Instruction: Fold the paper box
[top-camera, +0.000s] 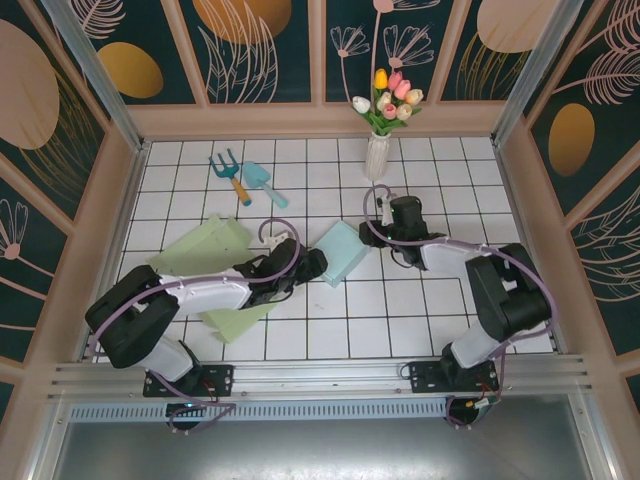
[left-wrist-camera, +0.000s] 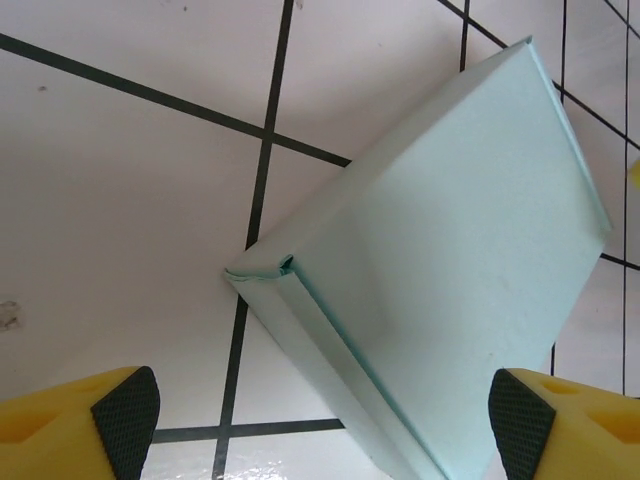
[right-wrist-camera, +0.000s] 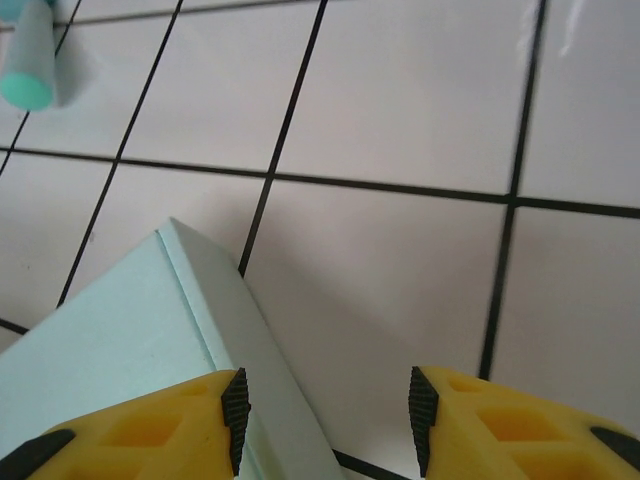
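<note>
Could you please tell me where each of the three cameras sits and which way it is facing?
Top external: fixed above and behind the bases, looking down on the tiled table; left arm and right arm show whole.
Left wrist: on the left wrist, looking down at the pale blue box; left gripper, open, at the bottom corners.
Right wrist: on the right wrist, looking down at tiles and the box's corner; right gripper along the bottom edge.
Shared: the box appears in all three.

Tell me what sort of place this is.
Probably a staged robot test booth dressed as a garden corner: a white tiled tabletop, leaf-patterned wall panels, a vase of tulips and a small garden trowel.
</note>
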